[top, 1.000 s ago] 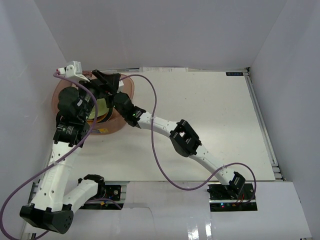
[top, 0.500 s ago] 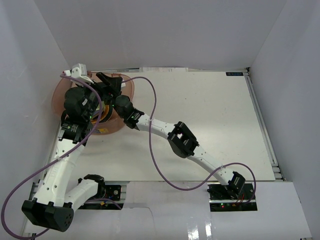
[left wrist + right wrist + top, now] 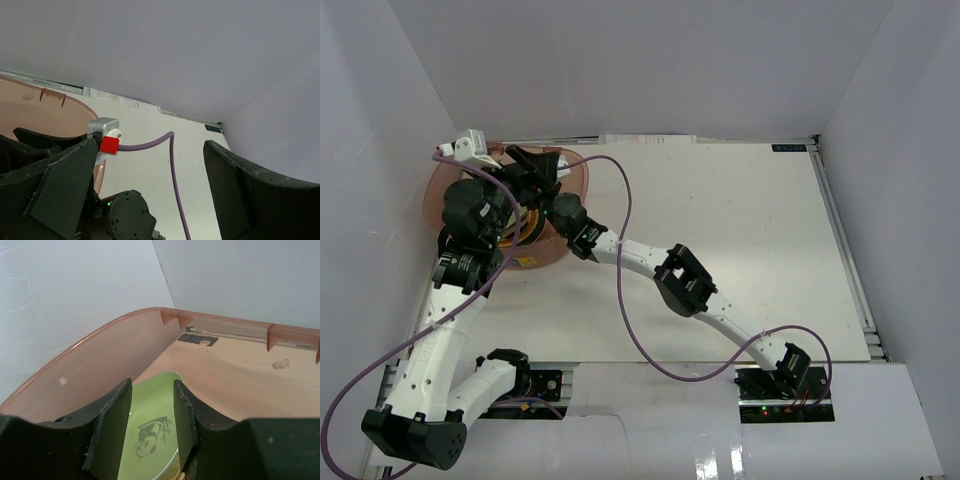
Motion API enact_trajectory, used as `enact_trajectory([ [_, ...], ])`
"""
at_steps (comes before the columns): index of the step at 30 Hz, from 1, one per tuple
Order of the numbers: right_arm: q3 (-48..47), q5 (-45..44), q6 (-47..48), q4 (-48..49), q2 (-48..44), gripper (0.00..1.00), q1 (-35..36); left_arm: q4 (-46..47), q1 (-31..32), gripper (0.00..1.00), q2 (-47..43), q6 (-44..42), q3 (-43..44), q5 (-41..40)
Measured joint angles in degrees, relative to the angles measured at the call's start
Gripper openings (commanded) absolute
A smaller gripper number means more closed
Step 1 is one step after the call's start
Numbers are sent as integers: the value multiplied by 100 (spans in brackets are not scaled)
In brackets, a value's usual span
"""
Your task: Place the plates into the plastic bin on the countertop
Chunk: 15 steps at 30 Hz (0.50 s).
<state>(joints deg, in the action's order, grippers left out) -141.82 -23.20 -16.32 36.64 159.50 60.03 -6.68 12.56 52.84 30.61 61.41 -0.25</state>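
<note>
Claws: left claw (image 3: 150, 147) spread wide | right claw (image 3: 151, 386) parted over green plate (image 3: 150, 440) | plastic bin (image 3: 90, 346) wall near

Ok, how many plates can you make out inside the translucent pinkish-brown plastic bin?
At least 3: a small pale-green plate with a panda drawing, an orange one and a black one, inside the bin below the open right gripper. From above the bin is mostly covered, so more may be hidden.
</note>
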Motion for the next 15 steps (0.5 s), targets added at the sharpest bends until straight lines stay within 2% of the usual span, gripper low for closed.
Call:
enact_trajectory([
  [4, 291, 118, 50, 131, -146, 51, 7, 35, 0, 98, -24, -35, -9, -92],
  [11, 1532, 695, 66, 98, -909, 50, 11, 24, 0, 98, -146, -144, -9, -275],
  [12, 1812, 748, 57, 90, -1095, 48, 13, 26, 0, 98, -186, -151, -9, -295],
  [15, 2483, 1005, 44, 90, -1626, 17, 15, 31, 0, 98, -374, -160, -4, -348],
])
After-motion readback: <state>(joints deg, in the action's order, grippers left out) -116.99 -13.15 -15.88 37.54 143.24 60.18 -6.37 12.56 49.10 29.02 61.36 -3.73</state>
